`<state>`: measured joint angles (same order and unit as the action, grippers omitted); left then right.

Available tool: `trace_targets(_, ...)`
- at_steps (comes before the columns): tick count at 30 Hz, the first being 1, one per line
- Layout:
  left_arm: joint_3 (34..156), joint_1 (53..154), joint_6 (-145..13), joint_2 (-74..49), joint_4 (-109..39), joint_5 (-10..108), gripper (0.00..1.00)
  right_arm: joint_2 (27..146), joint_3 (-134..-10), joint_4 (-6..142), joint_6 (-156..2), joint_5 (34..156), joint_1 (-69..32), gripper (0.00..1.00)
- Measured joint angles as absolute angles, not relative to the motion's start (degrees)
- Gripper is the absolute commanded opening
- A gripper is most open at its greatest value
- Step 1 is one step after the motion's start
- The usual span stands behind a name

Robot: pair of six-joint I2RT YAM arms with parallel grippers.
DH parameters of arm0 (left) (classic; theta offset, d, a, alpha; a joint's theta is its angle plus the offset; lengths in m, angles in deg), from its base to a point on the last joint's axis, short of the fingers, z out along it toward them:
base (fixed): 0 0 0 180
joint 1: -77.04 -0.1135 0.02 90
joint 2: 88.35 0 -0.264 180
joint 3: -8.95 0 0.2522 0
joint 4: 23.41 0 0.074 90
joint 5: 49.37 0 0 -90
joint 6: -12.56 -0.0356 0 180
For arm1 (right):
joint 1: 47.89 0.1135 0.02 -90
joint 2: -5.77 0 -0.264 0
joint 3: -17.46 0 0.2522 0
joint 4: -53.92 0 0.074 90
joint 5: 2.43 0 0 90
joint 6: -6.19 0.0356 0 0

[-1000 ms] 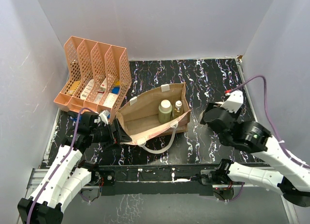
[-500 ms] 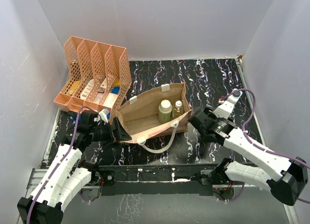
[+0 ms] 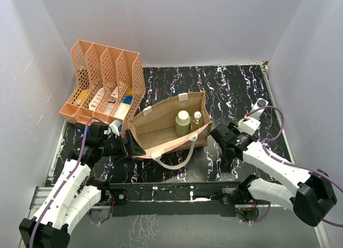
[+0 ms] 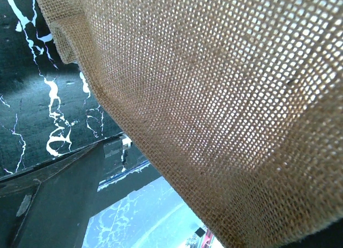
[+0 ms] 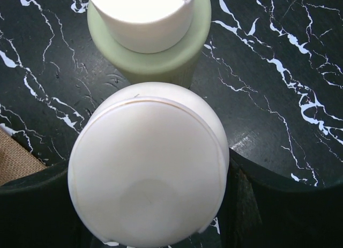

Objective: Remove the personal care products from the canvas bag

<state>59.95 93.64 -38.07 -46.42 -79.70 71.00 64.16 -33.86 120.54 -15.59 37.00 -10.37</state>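
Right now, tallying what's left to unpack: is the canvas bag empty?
Not empty. The top view shows two bottles upright inside the canvas bag: a green bottle and a smaller clear bottle.

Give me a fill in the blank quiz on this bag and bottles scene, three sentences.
The canvas bag has ___ bottles standing inside. Beyond the held bottle in the right pincer, the far bottle has a pale ___ body. The orange mesh rack stands in the table's far ___ corner. Missing words: two; green; left.
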Motion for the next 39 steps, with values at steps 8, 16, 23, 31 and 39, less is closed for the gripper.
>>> trace_targets(8,60.3,93.7,-37.7,-46.3,-79.6,70.7,0.97,68.1,-33.9,119.6,-13.9,37.1,-11.2,0.42)
trace_targets(16,64.2,93.6,-37.0,-44.8,-80.0,67.9,0.97,68.5,-33.9,119.4,-13.2,38.2,-11.3,0.88)
trace_targets(23,65.0,93.6,-34.7,-46.3,-79.0,66.5,0.97,62.8,-33.9,118.4,-15.6,37.1,-11.3,0.99)
trace_targets(31,65.0,93.7,-33.8,-48.0,-79.1,66.5,0.97,54.3,-34.7,118.5,-22.6,43.9,-11.3,0.99)
trace_targets(39,65.6,93.6,-34.8,-49.3,-79.5,68.1,0.97,44.4,-43.1,114.6,-36.1,59.0,-11.3,0.99)
